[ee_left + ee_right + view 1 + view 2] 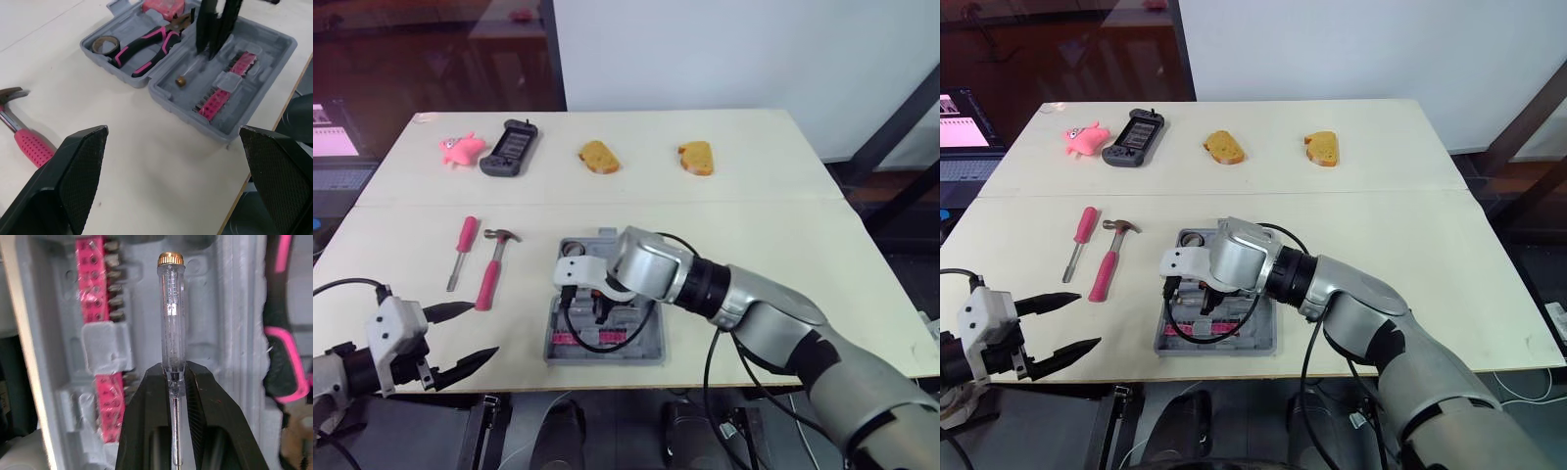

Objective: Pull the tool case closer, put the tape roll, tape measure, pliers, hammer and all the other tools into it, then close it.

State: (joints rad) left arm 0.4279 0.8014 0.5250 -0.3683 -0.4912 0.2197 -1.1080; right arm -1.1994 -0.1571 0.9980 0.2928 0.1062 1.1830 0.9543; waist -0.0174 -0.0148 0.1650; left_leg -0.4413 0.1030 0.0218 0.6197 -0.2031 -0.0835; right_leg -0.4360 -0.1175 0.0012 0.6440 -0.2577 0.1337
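Case (651,345) is open flat on the table (754,225), near the front edge, roughly centre.

Right gripper (174,368) is down over the near half of the case, clamped on a clear tester (173,318). Fingers pinch it at the thin shaft end and the brass cap points away from the gripper. In the right wrist view the tester lines up with the moulded slot beside the pink bits (95,293). I can't tell if the cap touches the tray.

Far half of the case already has the tape roll (105,45), pliers (144,46) and tape measure (164,6) seated. The pliers sit nearer the hinge than the roll and the measure.

Left gripper (481,330) is wide open and holds nothing. It hangs at the front-left edge of the table, fingers pointing toward the case, well apart from it.

Outside the case:
- Hammer (492,269) is flat on the table left of the case, pink handle toward me and head away.
- Screwdriver (463,251) is just left of the hammer, about parallel, not touching it.

Far side of the table, well apart from the tools: pink toy (460,148), dark controller (509,149) just beside it, and two pieces of bread (598,157) (697,158).
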